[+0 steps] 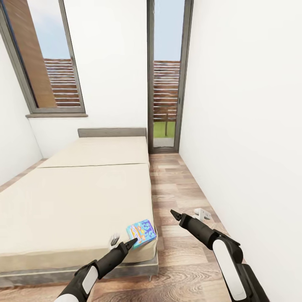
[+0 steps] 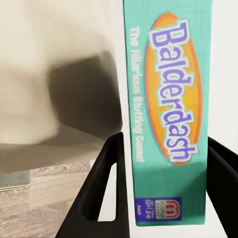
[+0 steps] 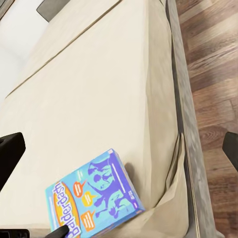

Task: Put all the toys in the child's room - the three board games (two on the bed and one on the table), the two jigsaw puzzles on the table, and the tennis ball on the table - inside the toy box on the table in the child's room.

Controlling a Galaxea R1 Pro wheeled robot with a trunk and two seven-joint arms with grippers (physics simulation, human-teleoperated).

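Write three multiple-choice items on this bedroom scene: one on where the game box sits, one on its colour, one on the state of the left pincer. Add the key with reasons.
1. Where is the Balderdash box?
A. on the floor
B. at the near corner of the bed, by the floor-side edge
C. against the headboard

2. What colour is the box's narrow side in the left wrist view?
A. teal
B. red
C. black

3. How does the left pincer stand?
A. far from the box
B. fingers on either side of the box's edge
C. holding a ball

Key: 1 B, the head view shows it at the mattress corner. 2 A, the titled side is teal. 3 B, the dark fingers flank the box; whether they press it is unclear.
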